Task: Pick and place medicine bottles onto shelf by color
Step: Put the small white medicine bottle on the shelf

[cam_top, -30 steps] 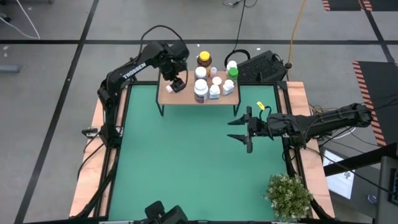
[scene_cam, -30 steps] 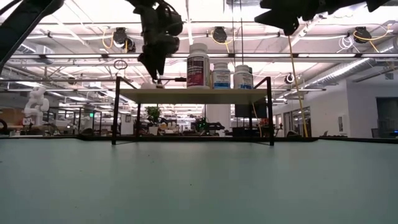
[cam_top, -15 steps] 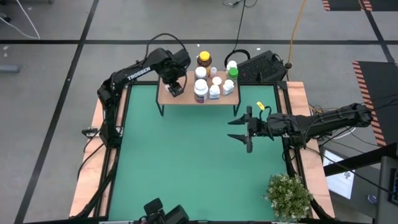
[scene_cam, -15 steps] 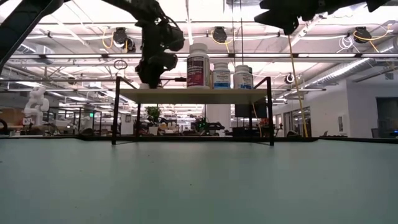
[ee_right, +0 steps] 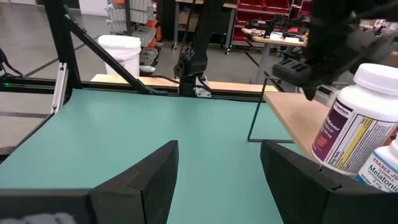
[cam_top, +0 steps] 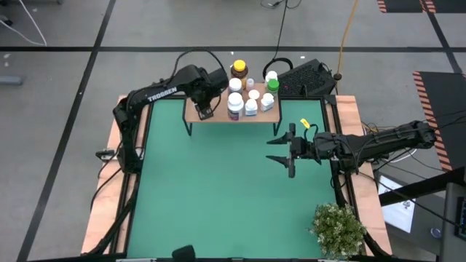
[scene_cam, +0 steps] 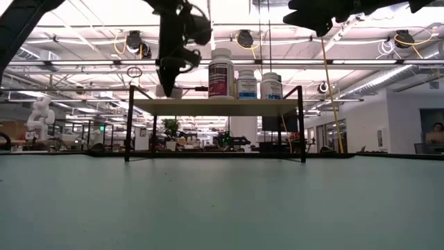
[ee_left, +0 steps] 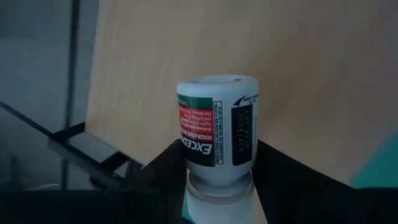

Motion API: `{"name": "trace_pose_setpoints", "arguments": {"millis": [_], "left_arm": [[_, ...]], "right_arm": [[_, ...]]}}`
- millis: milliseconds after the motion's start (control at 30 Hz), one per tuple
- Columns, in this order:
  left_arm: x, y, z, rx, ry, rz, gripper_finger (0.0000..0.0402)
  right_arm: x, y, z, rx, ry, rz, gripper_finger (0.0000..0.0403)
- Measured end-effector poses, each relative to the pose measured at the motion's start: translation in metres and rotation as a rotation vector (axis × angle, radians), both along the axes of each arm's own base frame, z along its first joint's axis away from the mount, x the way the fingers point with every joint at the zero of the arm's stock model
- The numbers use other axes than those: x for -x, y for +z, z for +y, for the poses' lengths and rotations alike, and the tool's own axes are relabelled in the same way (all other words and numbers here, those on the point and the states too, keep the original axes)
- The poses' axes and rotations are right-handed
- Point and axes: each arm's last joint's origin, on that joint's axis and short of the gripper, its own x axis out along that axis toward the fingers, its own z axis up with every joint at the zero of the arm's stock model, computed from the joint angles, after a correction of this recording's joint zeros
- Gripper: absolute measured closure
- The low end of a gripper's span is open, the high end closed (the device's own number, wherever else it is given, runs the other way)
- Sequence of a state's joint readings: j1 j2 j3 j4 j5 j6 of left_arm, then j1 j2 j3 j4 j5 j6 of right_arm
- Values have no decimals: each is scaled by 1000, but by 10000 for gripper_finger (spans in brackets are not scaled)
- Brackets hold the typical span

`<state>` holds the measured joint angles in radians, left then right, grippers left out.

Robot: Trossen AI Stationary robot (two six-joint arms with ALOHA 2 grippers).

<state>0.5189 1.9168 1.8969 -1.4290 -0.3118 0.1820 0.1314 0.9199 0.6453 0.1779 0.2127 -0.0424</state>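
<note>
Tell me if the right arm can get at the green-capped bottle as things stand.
Probably yes. The right claw hangs open over bare mat, and the green-capped bottle stands at the shelf's near end with nothing between; only neighbouring bottles crowd it.

Bright overhead ceiling lights (scene_cam: 246, 36) (glaring in low view), soft shadows, left wrist close-up blurred

- "TROSSEN" in white letters on left arm (cam_top: 162, 93), high view.
- "EXCED…" on dark band of small white bottle (ee_left: 216, 132), left wrist view; red and green label patches, other print too small to read.
- "TRADER JO…" and "Melatonin" on low white bottle (ee_right: 380, 168), right wrist view.
- Tall white bottle (ee_right: 352, 130): label text unreadable.
</note>
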Motion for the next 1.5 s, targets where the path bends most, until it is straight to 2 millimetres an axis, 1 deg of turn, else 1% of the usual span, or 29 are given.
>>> {"name": "trace_pose_setpoints", "arguments": {"millis": [67, 133, 267, 333, 433, 533, 633, 767, 867, 933, 1033, 1133, 1200, 1367, 1500], "left_arm": [[-2, 7, -15, -28, -39, 16, 238], [-4, 14, -31, -56, -83, 12, 236], [-8, 29, -66, -77, -176, -33, 252], [-10, 35, -84, -84, -223, -54, 253], [-15, 40, -113, -96, -305, -78, 253], [-22, 40, -146, -128, -417, -66, 248], [-27, 35, -181, -174, -592, -23, 249], [-31, 18, -224, -257, -848, 67, 250], [-30, 3, -250, -334, -1024, 139, 244], [-28, -8, -266, -364, -1138, 196, 242], [-27, -19, -284, -411, -1271, 228, 242], [-29, -27, -296, -469, -1305, 190, 244], [-31, -29, -300, -490, -1306, 158, 242], [-31, -43, -304, -504, -1357, 177, 241], [-29, -54, -303, -536, -1392, 235, 246]], "right_arm": [[0, 1, 0, -2, 0, -15, 182], [0, 3, 0, -6, 0, -32, 182], [-1, 5, 0, -35, -4, -54, 182], [-2, 5, 0, -56, -5, -63, 182], [-8, 2, 1, -95, -8, -63, 180], [-21, -7, 3, -150, -9, -56, 175], [-39, -21, 5, -244, 52, -41, 167], [-62, -32, 4, -429, 167, -108, 151], [-74, -41, 1, -541, 217, -144, 138], [-79, -50, 0, -588, 214, -123, 129], [-87, -67, -2, -644, 180, -68, 117], [-95, -85, -3, -677, 130, -41, 109], [-99, -93, -5, -667, 107, -56, 106], [-105, -98, -17, -702, 120, -101, 106], [-113, -98, -17, -745, 183, -79, 106]]}}
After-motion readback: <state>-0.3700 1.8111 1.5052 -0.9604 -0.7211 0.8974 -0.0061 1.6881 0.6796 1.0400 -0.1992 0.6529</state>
